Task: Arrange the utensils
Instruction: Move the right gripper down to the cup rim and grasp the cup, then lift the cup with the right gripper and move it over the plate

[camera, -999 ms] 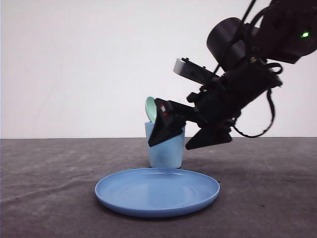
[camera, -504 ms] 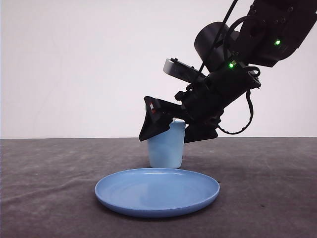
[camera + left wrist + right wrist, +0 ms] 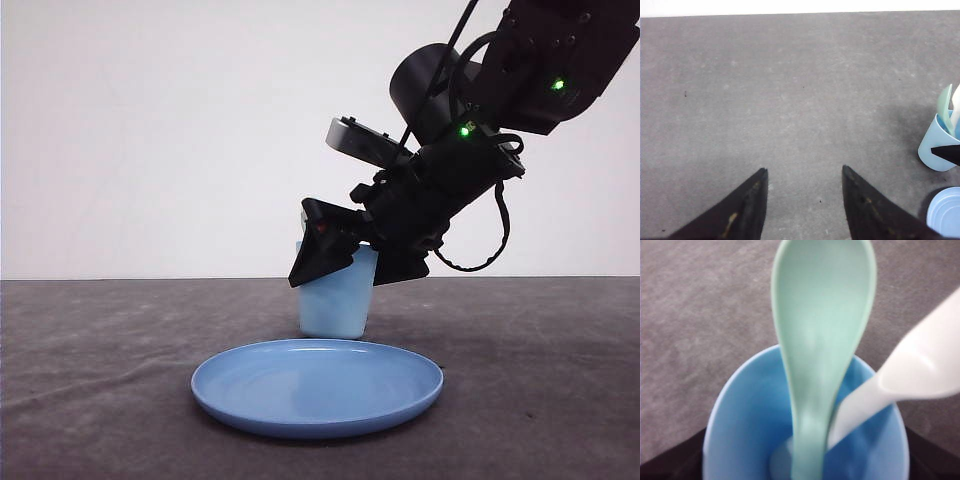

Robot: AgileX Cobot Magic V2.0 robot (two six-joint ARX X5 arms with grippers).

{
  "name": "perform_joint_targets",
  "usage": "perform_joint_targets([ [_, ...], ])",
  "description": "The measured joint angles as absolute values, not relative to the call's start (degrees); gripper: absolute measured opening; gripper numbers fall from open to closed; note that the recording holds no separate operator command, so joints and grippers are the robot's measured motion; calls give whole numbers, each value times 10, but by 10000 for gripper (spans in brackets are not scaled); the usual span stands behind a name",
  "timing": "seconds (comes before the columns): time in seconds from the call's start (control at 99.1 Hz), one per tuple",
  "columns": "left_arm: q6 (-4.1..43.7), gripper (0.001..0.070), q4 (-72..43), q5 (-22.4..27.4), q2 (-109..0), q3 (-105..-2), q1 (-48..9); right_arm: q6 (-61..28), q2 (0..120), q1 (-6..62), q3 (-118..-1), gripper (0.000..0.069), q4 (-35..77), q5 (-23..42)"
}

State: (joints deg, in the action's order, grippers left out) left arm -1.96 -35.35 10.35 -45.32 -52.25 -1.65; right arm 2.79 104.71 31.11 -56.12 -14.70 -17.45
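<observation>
Left tool (image 3: 802, 210): we see its two dark fingers spread wide with nothing between them, hanging over bare grey counter (image 3: 765, 90), well apart from the cup.

Plate: round, shallow blue plastic plate (image 3: 317, 385) nearest the camera on the counter, with nothing on it.

Cup: light blue plastic cup (image 3: 335, 295) standing upright just behind the plate.

Spoon: pale mint-green plastic spoon (image 3: 820, 340) stands handle-down in the cup, bowl up above the rim, leaning against the cup's wall.

Second utensil: small white plastic utensil (image 3: 890, 385) also sits in the cup, crossing beside the spoon; its upper end is blurred, so we cannot make out whether it has tines or a bowl.

Right tool (image 3: 335, 255): tips at the cup's rim. We cannot tell how far apart the fingers are, nor whether they have hold of anything.

Handling (our judgement): both utensils look light, stiff and smooth, so they may slip or tip the light cup. We would grip across the flat of a handle just above the rim.

Task status: both utensils appear stowed in the cup.
</observation>
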Motion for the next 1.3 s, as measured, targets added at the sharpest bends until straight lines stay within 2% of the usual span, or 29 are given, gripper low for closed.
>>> perform_joint_targets([
  [0.363,-20,276,-354,103,-453,-522,-17,11,942,333,-561,453,-44,-175],
  [0.625,-20,276,-353,103,-453,-522,-17,-11,851,383,-555,452,45,-115],
  [1.009,-20,276,-353,103,-453,-522,-16,-22,717,460,-450,452,29,-59],
  [1.301,-20,276,-354,103,-453,-522,-17,-21,690,477,-349,452,-76,-58],
])
